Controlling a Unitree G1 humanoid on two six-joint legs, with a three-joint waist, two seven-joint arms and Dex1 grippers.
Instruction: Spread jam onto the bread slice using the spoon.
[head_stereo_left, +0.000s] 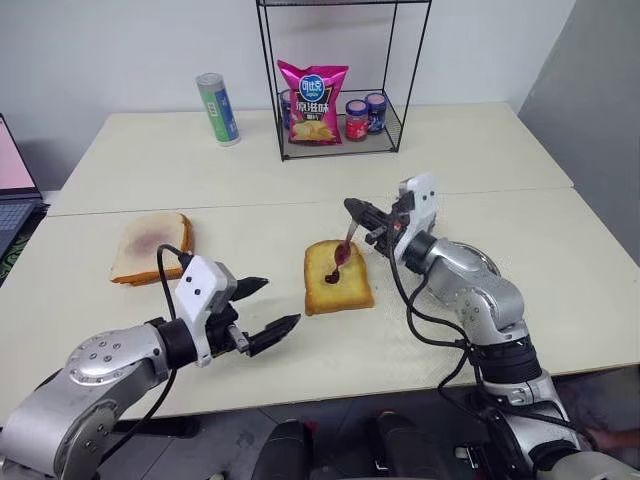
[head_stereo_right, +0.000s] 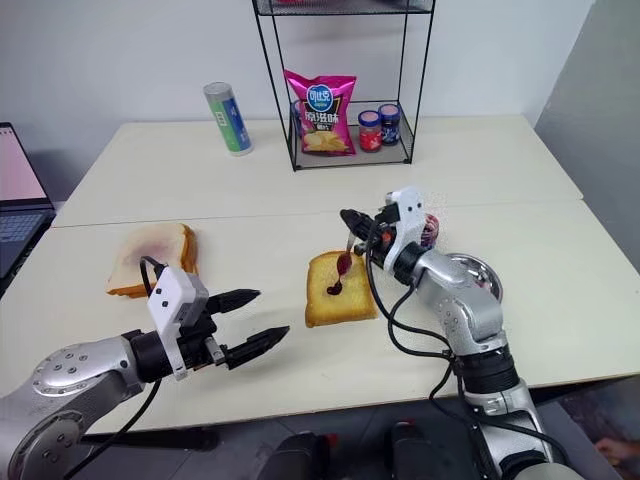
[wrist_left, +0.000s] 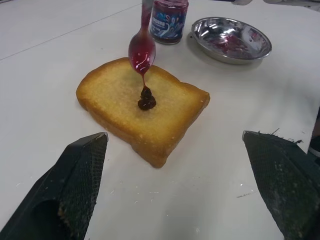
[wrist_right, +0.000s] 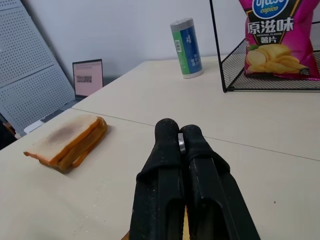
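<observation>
The golden-brown bread slice (head_stereo_left: 337, 277) lies flat at the table's middle, with a dark blob of jam (wrist_left: 146, 100) on its top. Just above it hangs the spoon (wrist_left: 142, 49), bowl down and red with jam, a thread of jam running from its tip to the blob. My right gripper (head_stereo_left: 355, 211) is shut on the spoon's handle, above the slice's far edge. My left gripper (head_stereo_left: 272, 307) stands open, empty, a little to the left of the slice near the table's front edge.
A steel plate (wrist_left: 231, 39) smeared red and a jam jar (wrist_left: 168, 19) sit right of the slice. A paler slice (head_stereo_left: 150, 247) lies at the left. A wire rack (head_stereo_left: 340, 130) with a chip bag and three jars, and a canister (head_stereo_left: 218, 108), stand at the back.
</observation>
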